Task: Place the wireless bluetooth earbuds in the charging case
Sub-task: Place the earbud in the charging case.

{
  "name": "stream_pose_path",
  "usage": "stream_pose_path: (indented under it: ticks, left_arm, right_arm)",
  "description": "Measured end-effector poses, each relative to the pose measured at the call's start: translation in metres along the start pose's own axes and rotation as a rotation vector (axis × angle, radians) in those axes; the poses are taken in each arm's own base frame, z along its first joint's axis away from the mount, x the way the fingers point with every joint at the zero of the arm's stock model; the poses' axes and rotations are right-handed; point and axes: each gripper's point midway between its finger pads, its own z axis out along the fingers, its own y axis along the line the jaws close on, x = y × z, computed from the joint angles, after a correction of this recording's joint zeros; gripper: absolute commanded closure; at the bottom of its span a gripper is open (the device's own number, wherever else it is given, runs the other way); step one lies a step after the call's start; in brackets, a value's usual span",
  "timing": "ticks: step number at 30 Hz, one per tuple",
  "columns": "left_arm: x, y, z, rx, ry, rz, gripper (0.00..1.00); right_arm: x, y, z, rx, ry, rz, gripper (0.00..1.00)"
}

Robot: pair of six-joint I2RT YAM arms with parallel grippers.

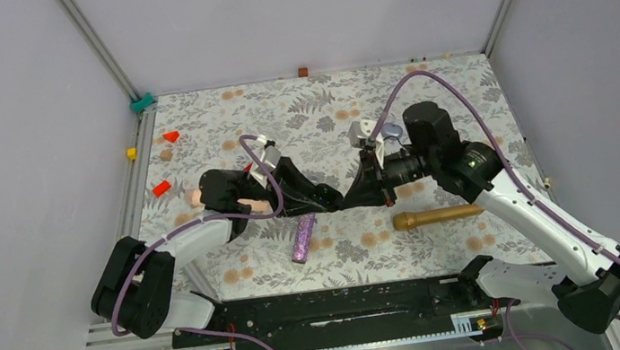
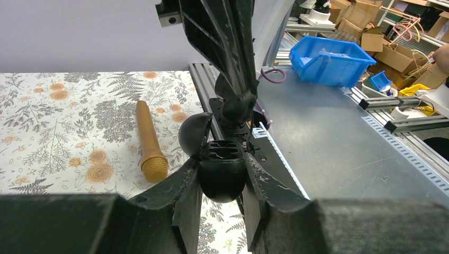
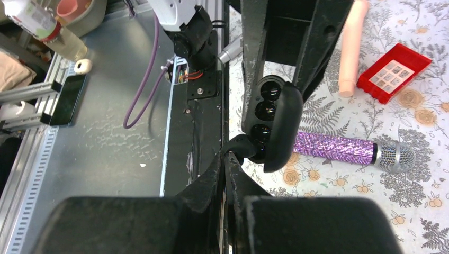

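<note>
My left gripper (image 1: pixel 330 198) (image 2: pixel 222 172) is shut on the black egg-shaped charging case (image 2: pixel 222 177), held above the table's middle with its lid (image 2: pixel 194 132) hinged open. The case also shows in the right wrist view (image 3: pixel 266 108), with the lid (image 3: pixel 283 127) to the right of its slots. My right gripper (image 1: pixel 354 196) (image 3: pixel 226 157) is shut on one tiny black earbud (image 3: pixel 241 144), whose tip touches the lowest slot of the case. In the left wrist view the right fingers (image 2: pixel 236 103) come down onto the case mouth. The second earbud is not visible.
A gold microphone (image 1: pixel 438 215) (image 2: pixel 149 145) lies right of centre. A purple glitter microphone (image 1: pixel 303 237) (image 3: pixel 344 147) lies below the grippers. A red tray (image 3: pixel 394 71), a pink cylinder (image 3: pixel 352 47) and red blocks (image 1: pixel 162 188) sit on the left side of the mat.
</note>
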Motion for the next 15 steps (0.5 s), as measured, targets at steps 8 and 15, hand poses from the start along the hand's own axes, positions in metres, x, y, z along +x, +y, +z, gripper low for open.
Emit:
stream_pose_path:
  ticks: [8,15]
  left_arm:
    - [0.001,-0.001,0.001,0.006,0.003,0.000,0.99]
    - [0.004,-0.003,0.002,0.019,0.012,-0.011,0.99]
  right_arm:
    - [0.017,-0.003,0.014,-0.012,0.067,-0.013,0.97]
    - [0.018,-0.002,0.016,-0.006,0.084,-0.037,0.97]
